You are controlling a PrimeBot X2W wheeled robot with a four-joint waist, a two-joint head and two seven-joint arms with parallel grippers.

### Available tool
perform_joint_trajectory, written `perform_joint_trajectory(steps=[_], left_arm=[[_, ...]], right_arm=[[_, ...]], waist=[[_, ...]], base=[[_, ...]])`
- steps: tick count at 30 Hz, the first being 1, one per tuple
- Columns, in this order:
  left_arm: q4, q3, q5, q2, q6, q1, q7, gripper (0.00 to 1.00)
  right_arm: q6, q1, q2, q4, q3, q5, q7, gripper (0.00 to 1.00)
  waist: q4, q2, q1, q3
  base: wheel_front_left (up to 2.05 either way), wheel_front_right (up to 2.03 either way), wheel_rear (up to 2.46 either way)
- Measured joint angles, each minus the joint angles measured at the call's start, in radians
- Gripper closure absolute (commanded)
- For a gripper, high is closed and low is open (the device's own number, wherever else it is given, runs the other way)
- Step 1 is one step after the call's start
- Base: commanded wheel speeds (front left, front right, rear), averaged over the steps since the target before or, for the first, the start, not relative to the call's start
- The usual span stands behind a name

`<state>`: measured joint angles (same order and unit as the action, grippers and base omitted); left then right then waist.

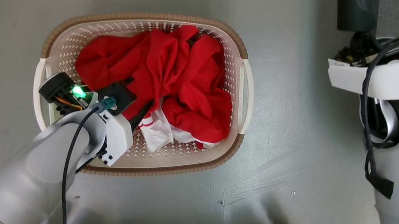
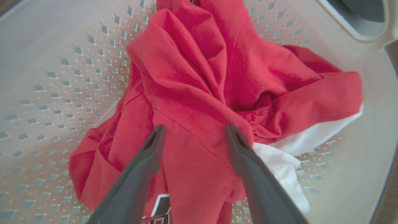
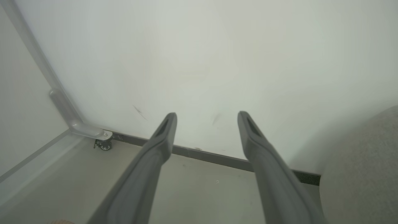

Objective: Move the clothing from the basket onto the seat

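Directly ahead of the left gripper [image 2: 194, 130], the clothing [image 2: 199, 71] is lying heaped in the basket [image 2: 59, 81]. The gripper's two fingers are standing wide apart and holding nothing, with a raised red fold sitting between the tips and running away from them lengthwise. Whether the tips are touching the cloth I cannot tell. White fabric is peeking out just beyond the finger on the wrist view's right. A short push forward and a squeeze should, I judge, be gathering that fold. The right gripper [image 3: 206, 119], also spread and empty, is pointing at a wall, with the seat [image 3: 363, 168] lying off to its right. The left arm is the nearer one.
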<state>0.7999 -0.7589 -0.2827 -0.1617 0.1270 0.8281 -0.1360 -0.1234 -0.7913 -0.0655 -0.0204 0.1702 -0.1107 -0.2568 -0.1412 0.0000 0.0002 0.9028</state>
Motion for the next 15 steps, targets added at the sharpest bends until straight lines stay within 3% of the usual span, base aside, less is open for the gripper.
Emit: perform_joint_trajectory(steps=[14, 15], left_arm=[[0.071, -0.024, 0.002, -0.001, 0.0, 0.063, 0.012, 0.0], [0.078, -0.025, 0.003, 0.0, 0.0, 0.065, 0.012, 0.05]], right_arm=[[0.0, -0.038, 0.001, -0.003, 0.002, 0.0, 0.0, 0.0], [0.0, -0.038, 0.002, -0.003, 0.001, 0.0, 0.0, 0.0]], waist=[[-0.011, 0.0, 0.0, 0.053], [-0.013, 0.0, 0.0, 0.054]], base=[[0.0, 0.0, 0.0], [0.0, 0.0, 0.0]])
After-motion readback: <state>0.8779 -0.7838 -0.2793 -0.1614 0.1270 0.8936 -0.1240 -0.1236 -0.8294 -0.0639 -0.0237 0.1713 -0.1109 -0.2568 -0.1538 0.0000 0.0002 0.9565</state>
